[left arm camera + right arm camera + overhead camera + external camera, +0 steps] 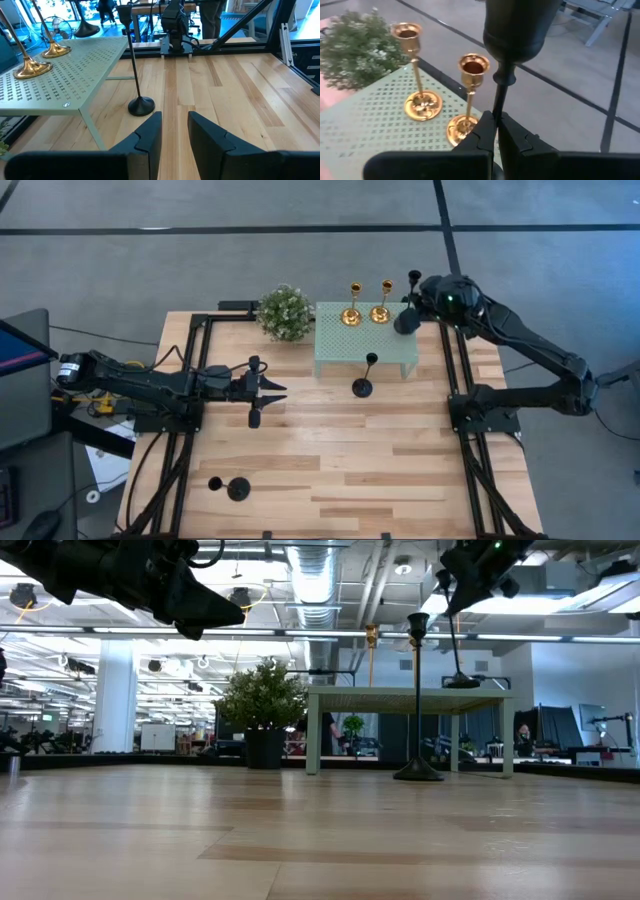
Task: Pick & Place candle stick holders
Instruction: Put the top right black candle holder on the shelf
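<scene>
Two gold candle stick holders (351,315) (380,313) stand by their bases on the mint-green perforated stand (340,352). My right gripper (420,302) is shut on a black holder (408,320) over the stand's far right corner. A second black holder (362,387) stands by its disc base on the table in front of the stand. A third (228,487) stands upright near the table's near left corner. My left gripper (270,390) is open and empty over the table's left half, its fingers (150,135) pointing toward the black holder (140,106) in front of the stand. My right gripper pinches the black holder's thin stem (499,102) between its two fingers, a little below the cup (520,30). The fingers come slanting down from the table's right and lie across the stem. The holder is near upright, its base (461,682) at the stand's top; whether it touches, I cannot tell.
A leafy green plant ball (284,312) sits just left of the stand at the far edge. Black frame rails (195,380) (455,380) run along the table's left and right sides. Bare wood lies in the middle and near right (400,470).
</scene>
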Controlling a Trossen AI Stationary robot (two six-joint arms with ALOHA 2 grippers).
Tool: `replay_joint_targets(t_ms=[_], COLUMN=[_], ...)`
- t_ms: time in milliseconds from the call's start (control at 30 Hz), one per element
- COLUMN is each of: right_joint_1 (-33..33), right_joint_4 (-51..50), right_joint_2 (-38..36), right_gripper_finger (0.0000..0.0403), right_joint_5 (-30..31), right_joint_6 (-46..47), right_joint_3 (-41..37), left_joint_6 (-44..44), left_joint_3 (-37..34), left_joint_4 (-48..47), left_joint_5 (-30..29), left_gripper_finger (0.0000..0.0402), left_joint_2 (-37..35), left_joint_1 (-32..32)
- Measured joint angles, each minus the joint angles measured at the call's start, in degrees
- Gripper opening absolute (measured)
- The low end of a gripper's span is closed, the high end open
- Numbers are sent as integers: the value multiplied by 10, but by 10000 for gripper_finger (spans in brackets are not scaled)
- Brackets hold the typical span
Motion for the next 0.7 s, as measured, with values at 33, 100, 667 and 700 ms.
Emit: replay_joint_targets(t_ms=[33, 100, 667, 700], right_joint_1=[-6, -16, -86, -89], right_joint_4=[3, 8, 59, 59], right_joint_2=[4, 12, 39, 40], right_gripper_finger=[0, 0, 0, 0], right_joint_5=[0, 0, -54, -58], right_joint_6=[0, -3, -12, -12], right_joint_3=[0, 0, 0, 0], left_joint_6=[0, 0, 0, 0], left_joint_3=[0, 0, 0, 0], left_joint_4=[0, 0, 0, 0], left_joint_5=[0, 0, 0, 0], left_gripper_finger=[95, 95, 95, 95], left_joint_2=[0, 0, 0, 0], left_joint_1=[0, 0, 0, 0])
